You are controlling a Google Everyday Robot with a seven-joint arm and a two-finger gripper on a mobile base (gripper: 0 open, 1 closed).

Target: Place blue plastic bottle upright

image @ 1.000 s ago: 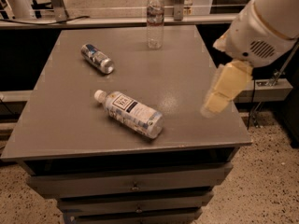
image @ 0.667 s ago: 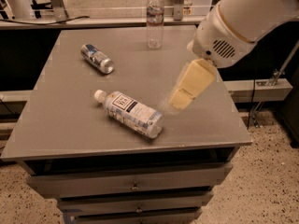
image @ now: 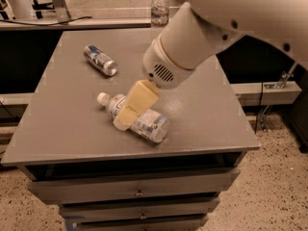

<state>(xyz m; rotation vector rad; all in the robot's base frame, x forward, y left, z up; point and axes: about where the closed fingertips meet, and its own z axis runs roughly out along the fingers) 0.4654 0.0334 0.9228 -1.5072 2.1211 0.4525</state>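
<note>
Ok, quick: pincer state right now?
Pincer: low over the middle of the blue plastic bottle, which lies on its side on the table; open, closed or holding cannot be told.

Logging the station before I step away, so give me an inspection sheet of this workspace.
Surface: grey table, flat top.
Job's things: blue bottle lying on its side near the front, cap to the left, not yet upright.
Clutter: can on its side, far left; slim bottle upright at the far edge.
Grippers: gripper over the blue bottle's middle; contact unclear.
Cables: black cable on the ledge behind the table.
Surroundings: drawers below; speckled floor.
</note>
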